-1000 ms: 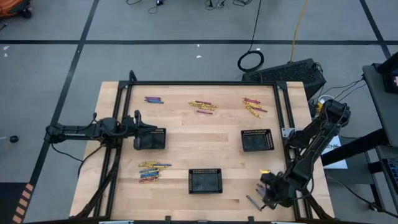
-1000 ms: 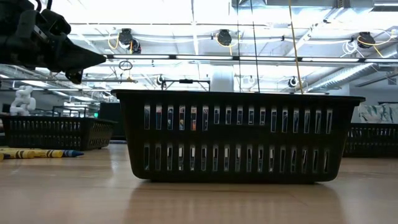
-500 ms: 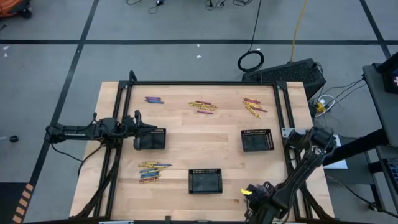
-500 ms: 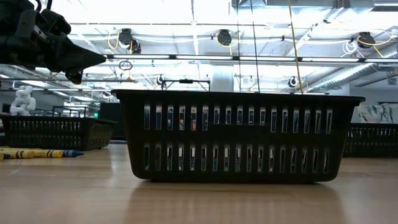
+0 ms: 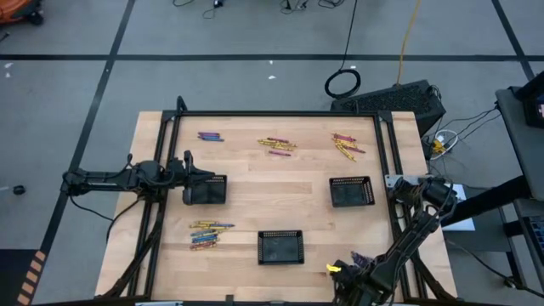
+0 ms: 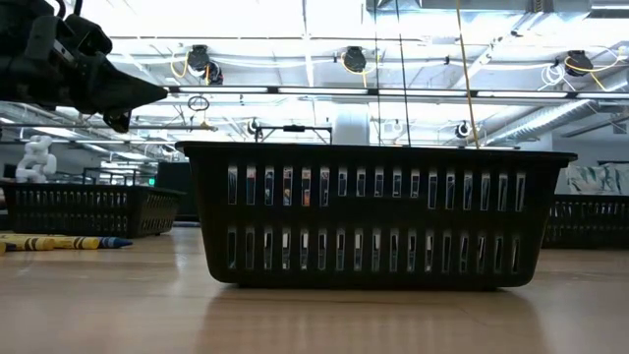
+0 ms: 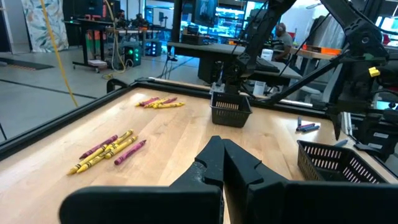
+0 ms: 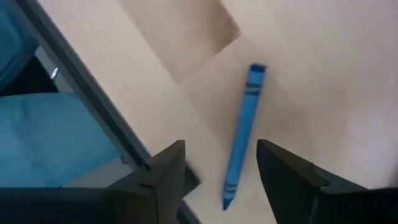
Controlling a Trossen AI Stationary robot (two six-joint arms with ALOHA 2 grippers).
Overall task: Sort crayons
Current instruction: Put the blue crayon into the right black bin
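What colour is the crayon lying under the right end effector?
Blue crayon; the right wrist view shows it best.

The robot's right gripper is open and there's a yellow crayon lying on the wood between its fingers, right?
Almost. The right gripper is open over the wood, but the crayon lying loose between its fingers is blue, not yellow. The right wrist view shows it clearly.
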